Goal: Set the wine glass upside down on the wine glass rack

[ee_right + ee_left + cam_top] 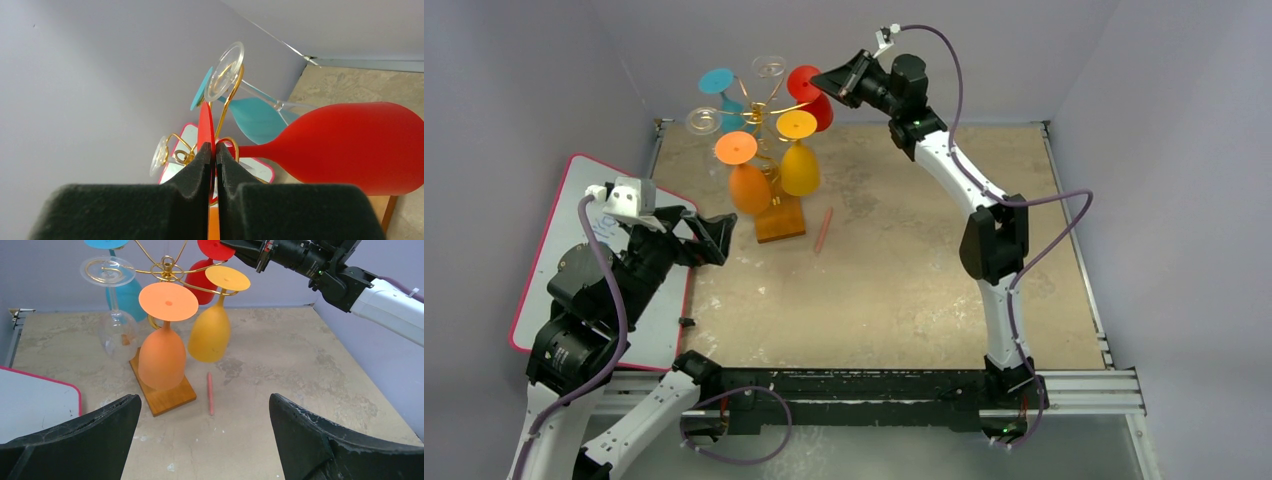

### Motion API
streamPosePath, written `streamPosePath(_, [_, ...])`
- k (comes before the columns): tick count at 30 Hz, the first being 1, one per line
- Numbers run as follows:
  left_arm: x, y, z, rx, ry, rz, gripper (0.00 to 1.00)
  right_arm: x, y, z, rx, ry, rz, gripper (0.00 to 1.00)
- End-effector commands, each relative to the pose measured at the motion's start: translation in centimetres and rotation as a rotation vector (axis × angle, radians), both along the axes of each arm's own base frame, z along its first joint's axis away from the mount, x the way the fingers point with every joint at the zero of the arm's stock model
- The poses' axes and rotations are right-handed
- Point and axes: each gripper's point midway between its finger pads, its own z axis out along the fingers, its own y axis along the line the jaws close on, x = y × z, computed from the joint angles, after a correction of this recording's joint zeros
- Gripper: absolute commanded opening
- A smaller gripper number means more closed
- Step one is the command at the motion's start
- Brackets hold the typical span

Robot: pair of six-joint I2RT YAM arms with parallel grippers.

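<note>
Right gripper (215,150): pads clamped tight on the foot rim of the red wine glass (360,145), disc edge-on between them. The glass hangs bowl-down at the far right side of the wine glass rack (167,265), stem right beside a gold scroll (can't tell from the wrist view whether it's fully in the hook). Left gripper (205,410): fingers wide apart, holding nothing, parked near-left of the rack.

Risks:
- release before the foot bears on the wire: glass drops to the table
- thin edge grip: disc may slip or twist
- sideways pull-out could snag the scroll and rock the thin stem
- yellow glass (210,332) and orange glass (162,360) hang close, so any swing knocks them
- rack looks top-heavy and could tip
</note>
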Motion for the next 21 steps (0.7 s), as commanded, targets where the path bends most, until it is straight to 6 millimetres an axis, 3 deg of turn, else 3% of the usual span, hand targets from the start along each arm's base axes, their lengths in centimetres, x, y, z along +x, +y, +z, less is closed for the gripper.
streamPosePath(1, [0.5,-0.7,0.8,-0.034,-0.029,-0.021,1.00,0.0,-0.3,3.7,0.066,-0.097,0.003,0.10])
streamPosePath(21, [0.8,-1.2,0.7,-0.031,-0.028,-0.035,1.00,0.7,0.3,2.7,0.084,-0.071,0.008,0.29])
